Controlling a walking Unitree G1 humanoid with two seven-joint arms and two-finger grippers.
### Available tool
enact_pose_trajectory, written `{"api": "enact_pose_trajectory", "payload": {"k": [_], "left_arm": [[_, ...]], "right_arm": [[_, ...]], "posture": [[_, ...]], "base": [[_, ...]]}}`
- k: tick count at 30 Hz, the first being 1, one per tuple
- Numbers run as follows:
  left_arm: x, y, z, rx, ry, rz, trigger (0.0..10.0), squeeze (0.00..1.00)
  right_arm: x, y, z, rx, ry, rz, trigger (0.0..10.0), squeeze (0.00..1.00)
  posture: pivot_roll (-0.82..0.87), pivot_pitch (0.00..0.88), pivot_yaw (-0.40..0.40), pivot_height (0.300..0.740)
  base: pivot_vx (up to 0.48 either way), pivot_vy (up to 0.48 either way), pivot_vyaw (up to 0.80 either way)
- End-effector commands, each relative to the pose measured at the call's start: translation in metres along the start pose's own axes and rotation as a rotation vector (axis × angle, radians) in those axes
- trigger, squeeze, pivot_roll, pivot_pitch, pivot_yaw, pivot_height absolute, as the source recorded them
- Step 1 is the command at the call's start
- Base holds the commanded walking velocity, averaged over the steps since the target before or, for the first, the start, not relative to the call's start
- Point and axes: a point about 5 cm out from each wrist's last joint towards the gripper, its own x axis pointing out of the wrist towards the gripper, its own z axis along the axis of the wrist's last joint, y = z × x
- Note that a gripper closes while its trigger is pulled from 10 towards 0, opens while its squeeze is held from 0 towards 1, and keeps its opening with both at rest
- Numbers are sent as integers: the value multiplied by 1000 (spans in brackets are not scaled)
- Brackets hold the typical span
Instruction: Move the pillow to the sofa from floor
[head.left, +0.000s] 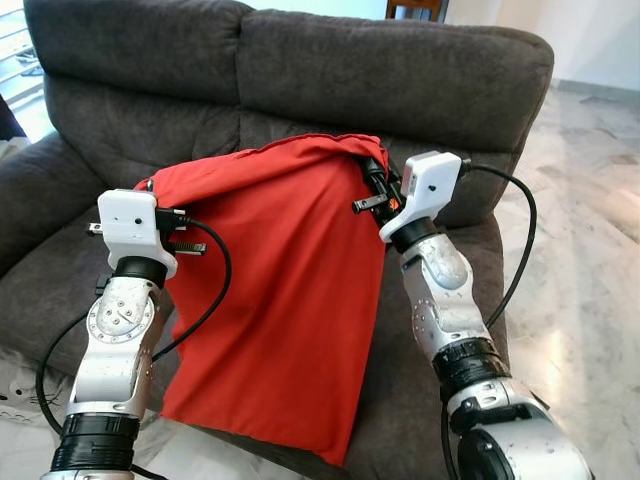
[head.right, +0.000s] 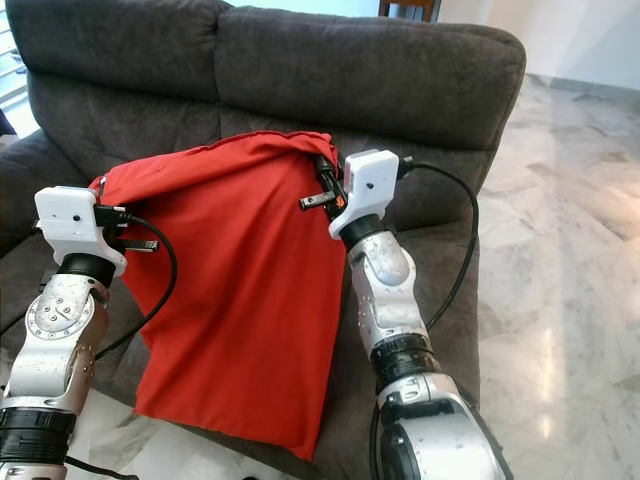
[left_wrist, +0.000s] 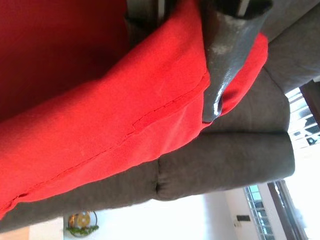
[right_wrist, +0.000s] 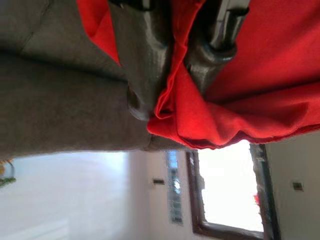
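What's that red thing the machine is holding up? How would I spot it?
Look at the dark grey sofa ahead. Hanging in front of its seat, pinched at its top corners by the left gripper and right gripper, is a flat red pillow, the one bright thing there.

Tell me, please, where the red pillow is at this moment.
In the eye views the red pillow hangs in the centre before the grey sofa, held at its top corners by the left gripper and right gripper.

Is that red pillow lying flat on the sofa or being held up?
Held up: both grippers, left and right, pinch the pillow's top corners, so it hangs over the sofa seat.
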Motion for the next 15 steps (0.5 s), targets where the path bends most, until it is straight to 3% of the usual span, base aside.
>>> {"api": "enact_pose_trajectory", "payload": {"k": [1, 3, 5, 9, 15], "left_arm": [[1, 12, 3, 22, -14, 33, 10000, 0], [3, 7, -4, 43, 42, -28, 10000, 0], [2, 4, -9, 64, 79, -67, 10000, 0], [-6, 0, -32, 106, 232, -125, 10000, 0], [-14, -4, -44, 148, 297, -177, 10000, 0]], "right_arm": [[7, -18, 25, -25, -103, -98, 10000, 0], [3, -25, 12, -60, -18, -154, 10000, 0], [-1, -28, 7, -42, -7, -175, 10000, 0], [-17, -33, -18, -68, 110, -225, 10000, 0], [-35, -34, -42, -85, 211, -243, 10000, 0]], "posture": [[111, 118, 26, 740], [115, 123, 22, 740], [116, 122, 22, 740], [118, 126, 23, 740], [119, 127, 23, 740]], "base": [[0, 0, 0], [0, 0, 0], [0, 0, 0], [0, 0, 0], [0, 0, 0]]}}
